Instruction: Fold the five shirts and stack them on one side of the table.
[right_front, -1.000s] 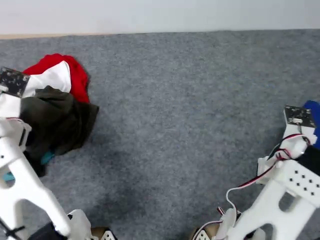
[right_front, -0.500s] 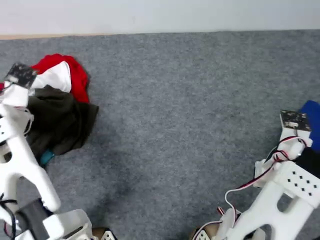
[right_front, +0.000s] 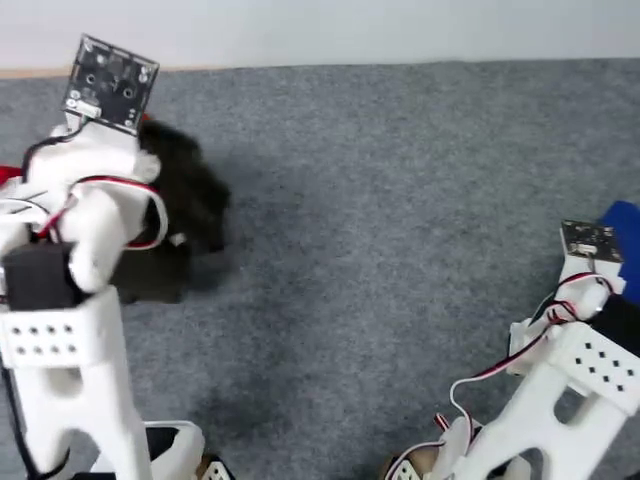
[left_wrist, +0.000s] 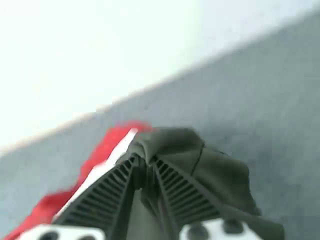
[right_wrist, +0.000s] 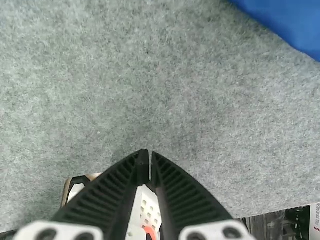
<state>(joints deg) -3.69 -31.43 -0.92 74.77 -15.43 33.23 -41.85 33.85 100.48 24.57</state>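
Nearest, the right pincer (right_wrist: 149, 165) is seen pressed together, empty, over the grey felt bench (right_front: 400, 200). Farther off, the crumpled dark olive shirt (left_wrist: 200, 165) is clamped in the left pincer (left_wrist: 145, 175) above the red-and-white cloth heap (left_wrist: 107, 145); gripped bunched, it may be laid down tangled.

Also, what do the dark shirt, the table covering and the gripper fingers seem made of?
The dark shirt looks like soft matte fabric, maybe cotton knit: it bunches in folds. The table covering: grey felt-like carpet, fuzzy, speckled. The fingers of the left gripper: black matte plastic, ribbed.
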